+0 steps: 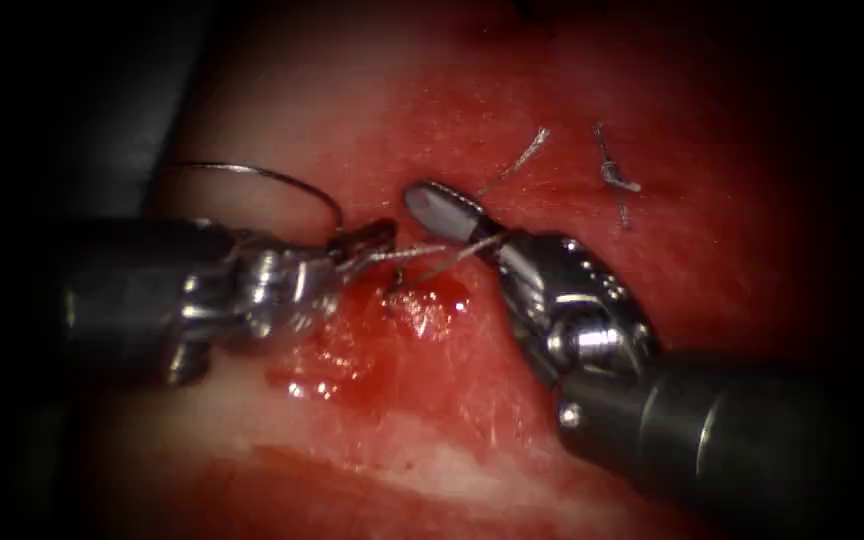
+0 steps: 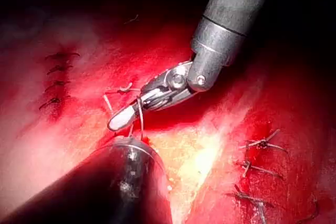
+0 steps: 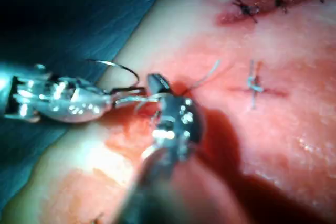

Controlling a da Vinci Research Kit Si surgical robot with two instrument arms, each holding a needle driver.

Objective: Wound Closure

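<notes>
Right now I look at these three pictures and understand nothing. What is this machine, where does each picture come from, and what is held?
This is a surgical practice robot with two thin arms, closing a cut in pork-belly tissue. One picture comes from an endoscope above; the other two come from small cameras near each wrist. The left pincer is shut on the curved needle near its end; the needle arcs free above the tissue, left of the cut. The right pincer has the thread looped around its jaws. A finished stitch and red fluid lie on the tissue.

Tissue [image 1: 712, 260] w/ red fluid [image 1: 422, 310], knotted stitch [image 1: 614, 175], thread end [image 1: 524, 155].
</notes>
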